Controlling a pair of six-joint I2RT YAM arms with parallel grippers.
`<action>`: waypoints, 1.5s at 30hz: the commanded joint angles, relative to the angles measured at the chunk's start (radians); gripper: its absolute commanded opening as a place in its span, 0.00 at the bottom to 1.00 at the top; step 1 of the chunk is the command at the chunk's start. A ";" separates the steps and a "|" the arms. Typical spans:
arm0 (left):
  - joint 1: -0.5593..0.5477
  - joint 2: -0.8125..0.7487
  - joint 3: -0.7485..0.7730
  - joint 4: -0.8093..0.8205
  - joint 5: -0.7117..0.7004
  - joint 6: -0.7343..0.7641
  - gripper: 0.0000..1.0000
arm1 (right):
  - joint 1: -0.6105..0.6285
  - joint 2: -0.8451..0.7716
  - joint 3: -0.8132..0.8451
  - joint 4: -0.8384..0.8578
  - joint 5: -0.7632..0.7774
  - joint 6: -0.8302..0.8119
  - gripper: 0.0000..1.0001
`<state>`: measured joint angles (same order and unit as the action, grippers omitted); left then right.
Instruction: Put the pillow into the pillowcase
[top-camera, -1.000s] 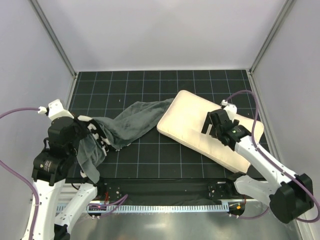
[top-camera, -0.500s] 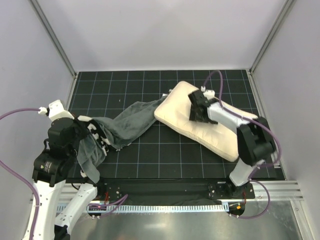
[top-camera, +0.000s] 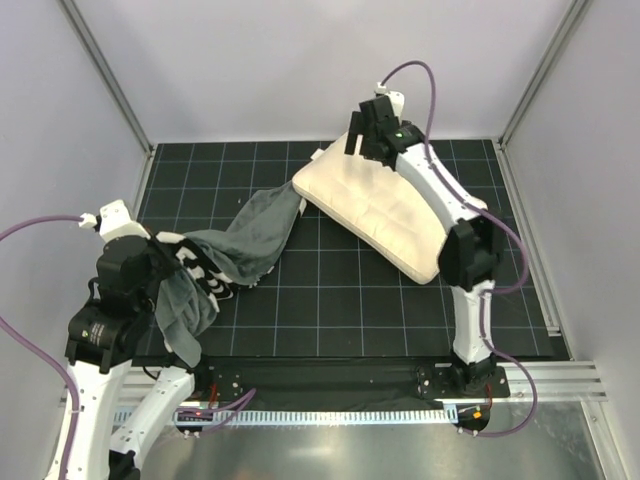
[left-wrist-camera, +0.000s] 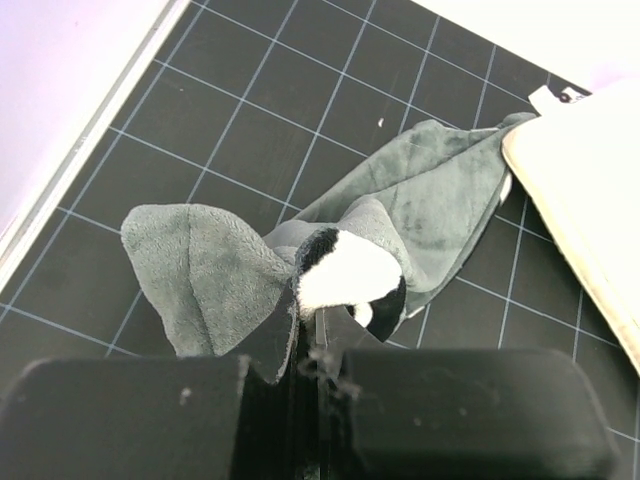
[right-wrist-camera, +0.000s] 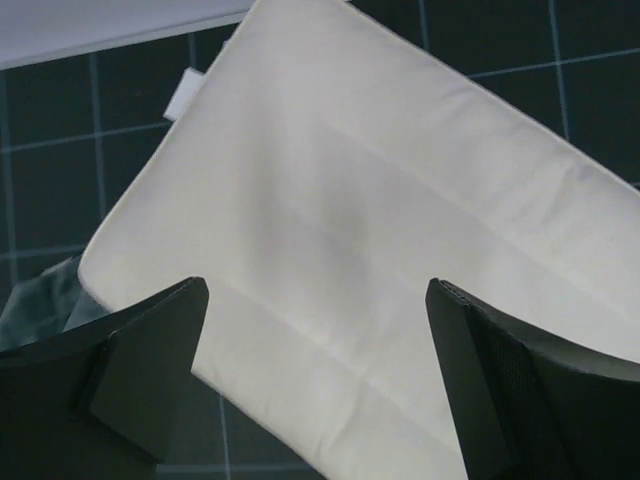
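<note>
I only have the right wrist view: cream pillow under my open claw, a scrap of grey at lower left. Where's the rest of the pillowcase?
Observer: The pillowcase trails left from the pillow to the left claw, which is shut on its near end.
Operator: Is it lying flat there?
Observer: No. The left wrist view shows it bunched at the pinch, grey folds with a zebra patch turned out.
Operator: And where over the pillow am I?
Observer: The right claw hangs open over the pillow's farthest corner from the arm bases.
</note>
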<state>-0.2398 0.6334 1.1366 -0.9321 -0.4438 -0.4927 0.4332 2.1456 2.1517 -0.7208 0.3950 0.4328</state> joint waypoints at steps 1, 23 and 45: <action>0.004 -0.012 0.008 0.062 0.033 -0.018 0.01 | 0.050 -0.321 -0.293 0.174 -0.241 -0.057 1.00; 0.004 -0.061 0.063 -0.007 0.020 -0.041 0.01 | 0.322 -0.238 -0.851 0.882 -0.122 0.544 0.85; 0.004 -0.129 0.166 -0.068 -0.064 0.042 0.05 | 0.325 0.002 -0.633 0.972 -0.042 0.664 0.04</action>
<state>-0.2398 0.4961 1.2678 -1.0290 -0.4648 -0.4847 0.7513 2.2372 1.5349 0.1547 0.2848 1.1118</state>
